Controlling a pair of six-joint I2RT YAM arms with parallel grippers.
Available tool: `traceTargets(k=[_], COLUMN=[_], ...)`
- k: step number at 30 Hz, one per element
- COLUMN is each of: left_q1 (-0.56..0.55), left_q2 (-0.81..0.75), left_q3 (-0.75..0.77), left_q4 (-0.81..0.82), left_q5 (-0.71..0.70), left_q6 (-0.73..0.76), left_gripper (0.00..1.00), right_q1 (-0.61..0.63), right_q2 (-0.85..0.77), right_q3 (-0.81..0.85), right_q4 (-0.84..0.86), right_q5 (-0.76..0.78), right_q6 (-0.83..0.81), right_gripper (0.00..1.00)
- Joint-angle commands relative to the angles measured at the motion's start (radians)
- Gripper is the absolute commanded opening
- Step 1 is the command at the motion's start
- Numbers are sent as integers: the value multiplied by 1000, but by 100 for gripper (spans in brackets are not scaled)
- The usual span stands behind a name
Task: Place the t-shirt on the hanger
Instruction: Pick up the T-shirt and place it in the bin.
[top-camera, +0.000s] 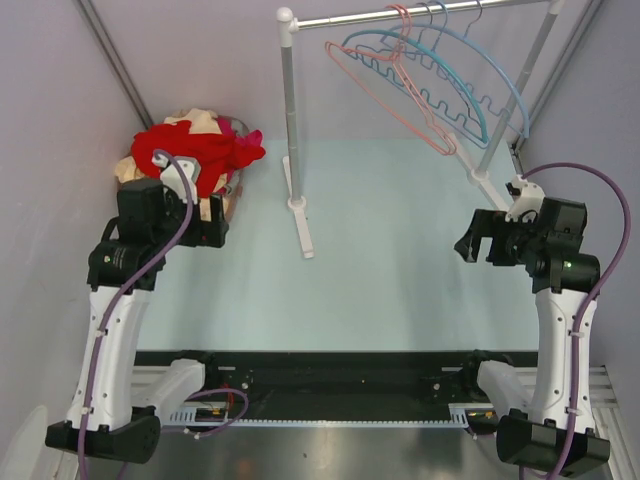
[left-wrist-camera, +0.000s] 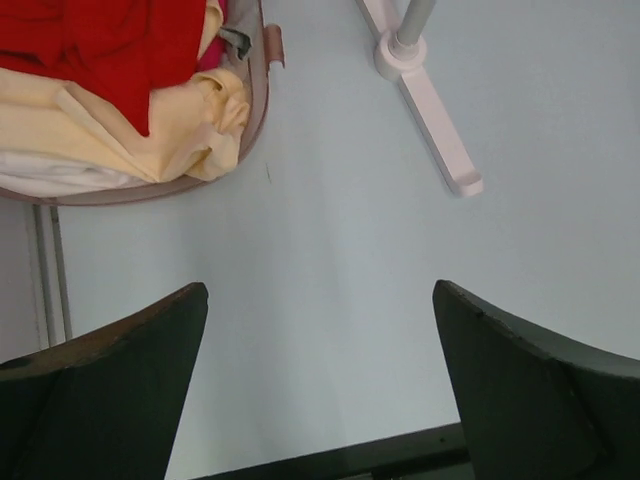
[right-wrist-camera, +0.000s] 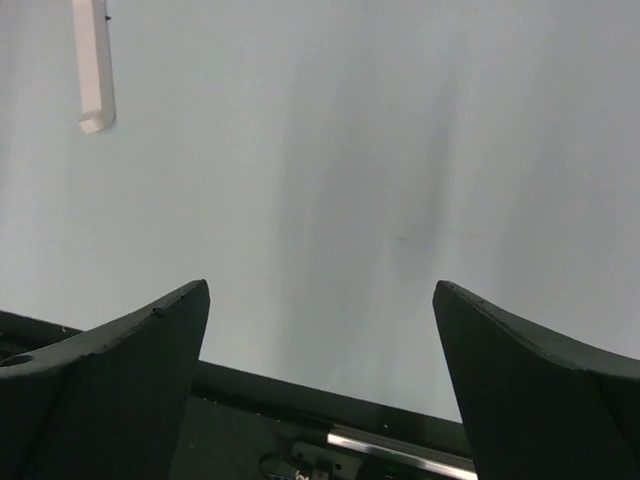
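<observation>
At the far left of the pale blue-green table (top-camera: 390, 250) stands a round beige basket (left-wrist-camera: 255, 110) heaped with clothes. The bright red cloth t-shirt (top-camera: 195, 150) lies crumpled on top of the heap, part of it spilling over the basket's right side. Under it sits a pale yellow garment (left-wrist-camera: 150, 130), and a white cloth (left-wrist-camera: 50, 172) lies against the near rim. The thin salmon-pink triangular hanger (top-camera: 443, 146) hangs by its hook from the rail of a white clothes rack (top-camera: 290, 120) at the far right, tilted among blue hangers (top-camera: 480, 120) with wavy notched bars, well apart from the basket. The left tool (top-camera: 215, 220) hovers just near of the basket with its jaws spread wide and nothing between them. The right tool (top-camera: 472, 245) hangs over bare table at the right, also wide and holding nothing, near the rack's right foot.
</observation>
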Motion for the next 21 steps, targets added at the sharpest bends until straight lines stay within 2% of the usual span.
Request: traceTargets(k=[1, 3, 8, 12, 17, 21], left_q1=[7, 6, 7, 13, 49, 61], left_q2=[77, 169, 347, 594, 804, 933], left_q3=[118, 201, 327, 457, 618, 663], left_q4=[92, 110, 233, 283, 303, 366], left_q5=[-82, -157, -194, -234, -211, -281], left_q6=[-7, 11, 108, 158, 190, 246], left_gripper=[100, 100, 100, 100, 100, 100], right_q1=[-3, -3, -1, -1, 3, 8], right_q2=[-18, -18, -12, -4, -4, 5], right_q3=[12, 14, 20, 23, 19, 12], right_q4=[1, 1, -16, -31, -33, -25], right_q5=[-119, -135, -150, -147, -144, -139], right_q6=[-40, -44, -60, -70, -80, -83], right_gripper=[100, 100, 99, 99, 100, 100])
